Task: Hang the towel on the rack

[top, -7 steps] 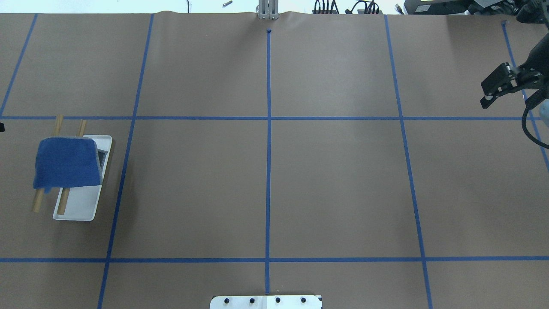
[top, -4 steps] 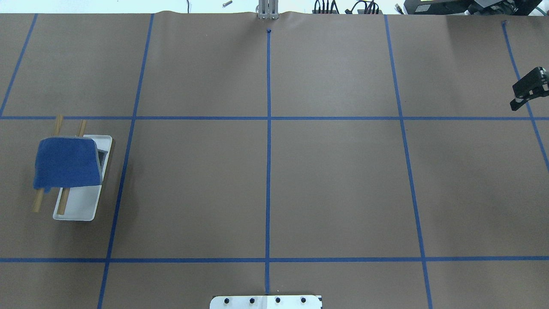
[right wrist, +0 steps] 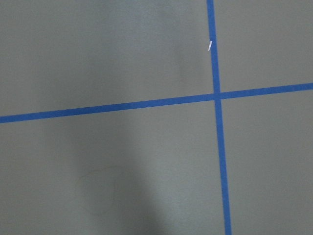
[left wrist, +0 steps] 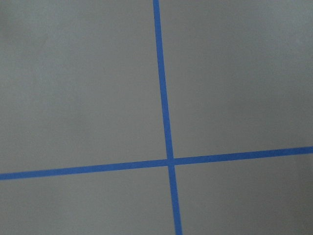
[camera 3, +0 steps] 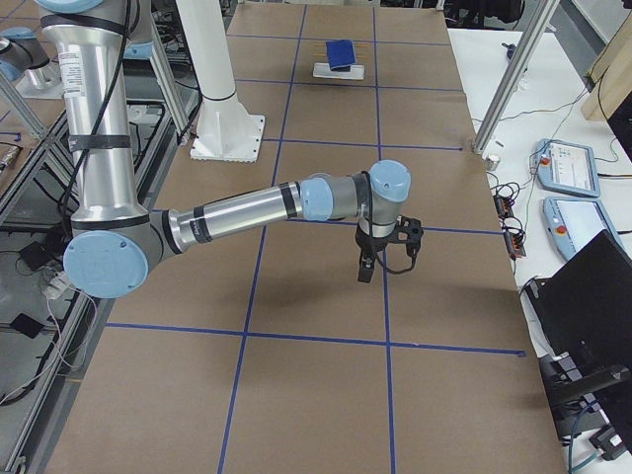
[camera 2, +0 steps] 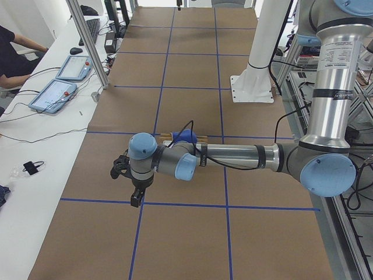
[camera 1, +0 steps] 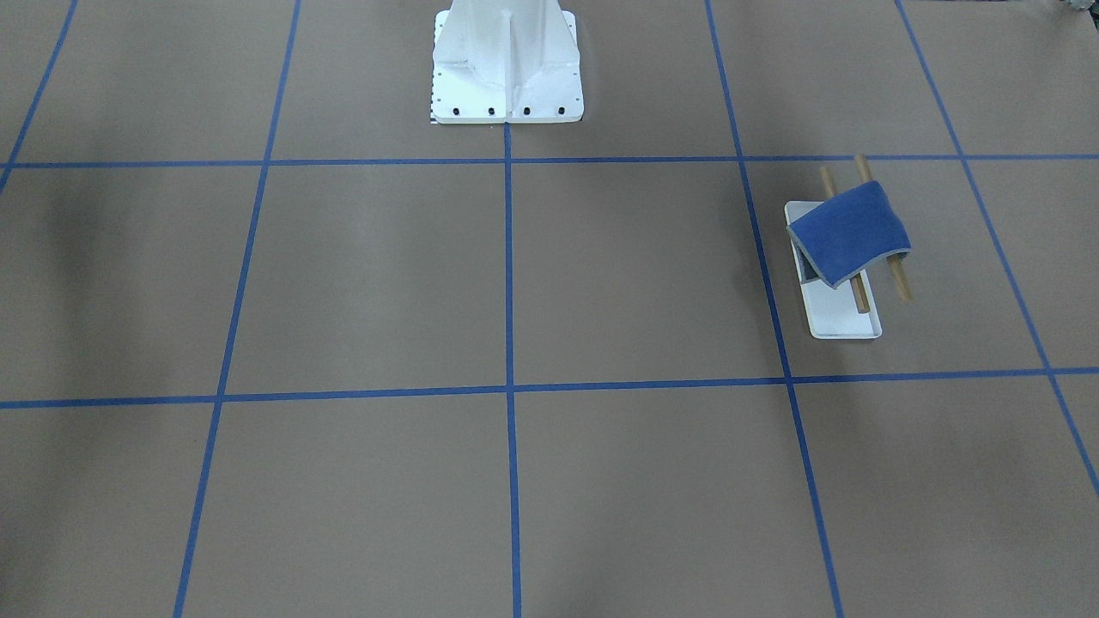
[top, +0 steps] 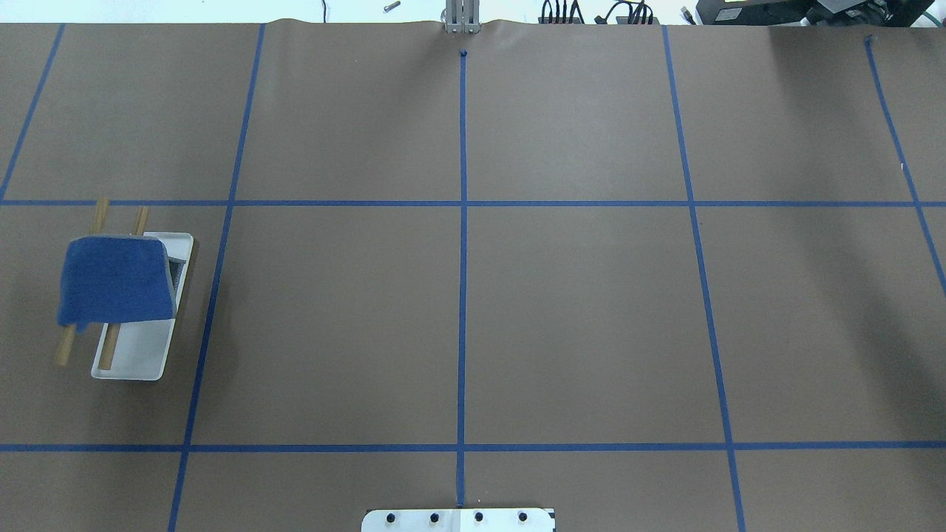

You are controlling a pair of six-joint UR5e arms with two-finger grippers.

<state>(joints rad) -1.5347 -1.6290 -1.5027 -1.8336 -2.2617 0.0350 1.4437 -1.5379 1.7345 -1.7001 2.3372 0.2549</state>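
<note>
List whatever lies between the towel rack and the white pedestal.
Between rack and pedestal: only bare paper with blue tape lines, per the front-facing view.

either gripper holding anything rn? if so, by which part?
Nothing held: the towel is draped over the rack, with the left gripper and right gripper both away from it and nothing visible in either.

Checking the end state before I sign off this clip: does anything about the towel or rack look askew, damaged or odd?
Nothing serious. The towel lies draped over both rods of the rack, sitting slightly skewed, with one corner drooping below the rest of its edge. No damage or spill shows.
</note>
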